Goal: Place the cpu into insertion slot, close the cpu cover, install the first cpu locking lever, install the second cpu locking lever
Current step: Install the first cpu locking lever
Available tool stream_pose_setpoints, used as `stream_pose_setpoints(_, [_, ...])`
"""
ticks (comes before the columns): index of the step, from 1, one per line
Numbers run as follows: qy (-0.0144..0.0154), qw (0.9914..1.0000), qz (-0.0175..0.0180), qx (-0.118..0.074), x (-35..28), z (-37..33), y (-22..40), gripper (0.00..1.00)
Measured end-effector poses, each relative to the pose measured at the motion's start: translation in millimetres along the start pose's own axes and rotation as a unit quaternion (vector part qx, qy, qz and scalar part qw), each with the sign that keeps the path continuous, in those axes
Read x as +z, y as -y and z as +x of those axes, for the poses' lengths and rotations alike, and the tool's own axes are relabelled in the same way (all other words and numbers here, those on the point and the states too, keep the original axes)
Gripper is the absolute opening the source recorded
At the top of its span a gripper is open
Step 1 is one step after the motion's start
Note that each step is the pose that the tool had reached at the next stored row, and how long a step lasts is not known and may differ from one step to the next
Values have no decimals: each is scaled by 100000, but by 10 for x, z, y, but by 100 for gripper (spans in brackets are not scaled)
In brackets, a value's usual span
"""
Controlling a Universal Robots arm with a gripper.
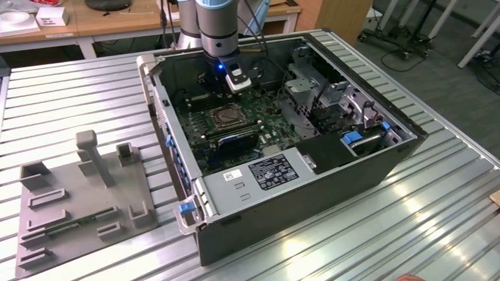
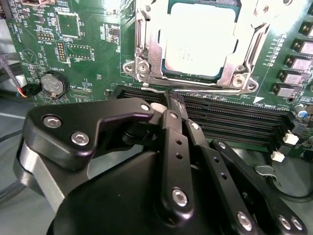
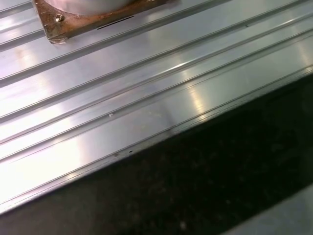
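Squarely flat: cpu [image 2: 198, 39] in insertion slot [image 2: 146, 49]

Pale grey-beige cpu [image 2: 198, 39], silvery cpu cover [image 2: 146, 58], green motherboard [image 2: 83, 44], black gripper [image 2: 173, 105], ribbed silver table [image 1: 86, 99].

In the exterior view, the open computer case [image 1: 312, 193] lies on the slatted table [image 1: 70, 99], with the fixture board [image 1: 78, 225] to the exterior view's left.
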State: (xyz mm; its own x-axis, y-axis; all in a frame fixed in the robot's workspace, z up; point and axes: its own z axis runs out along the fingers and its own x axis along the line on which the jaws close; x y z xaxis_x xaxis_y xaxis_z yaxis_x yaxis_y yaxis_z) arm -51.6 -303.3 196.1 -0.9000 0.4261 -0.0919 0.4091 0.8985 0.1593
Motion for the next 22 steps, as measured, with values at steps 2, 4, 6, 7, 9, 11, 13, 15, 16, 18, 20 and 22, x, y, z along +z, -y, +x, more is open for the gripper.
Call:
stream_pose_setpoints(2, [3, 100000, -4, 4, 2, -2, 5, 10])
stream_pose_setpoints(4, [2, 100000, -5, 4, 3, -5, 11, 10])
stream_pose_setpoints(6, [7, 100000, 2, 9, 3, -5, 12, 10])
stream_pose_setpoints(7, [6, 100000, 7, 8, 3, -6, 12, 10])
stream_pose_setpoints(9, [3, 100000, 29, 4, -4, -6, 12, 10])
stream_pose_setpoints(11, [8, 100000, 2, 23, -21, -8, 8, 10])
stream_pose_setpoints(13, [9, 100000, 5, 40, -46, -10, 4, 10])
stream_pose_setpoints(15, [13, 100000, 5, 61, -72, -13, 0, 10])
stream_pose_setpoints(16, [18, 100000, 14, 90, -81, -14, -2, 10])
stream_pose_setpoints(18, [58, 100000, 36, 241, -80, -15, -3, 10])
stream_pose_setpoints(20, [129, 99999, 159, 424, -81, -18, -2, 10])
stream_pose_setpoints(22, [194, 99997, 250, 640, -81, -19, -2, 10])
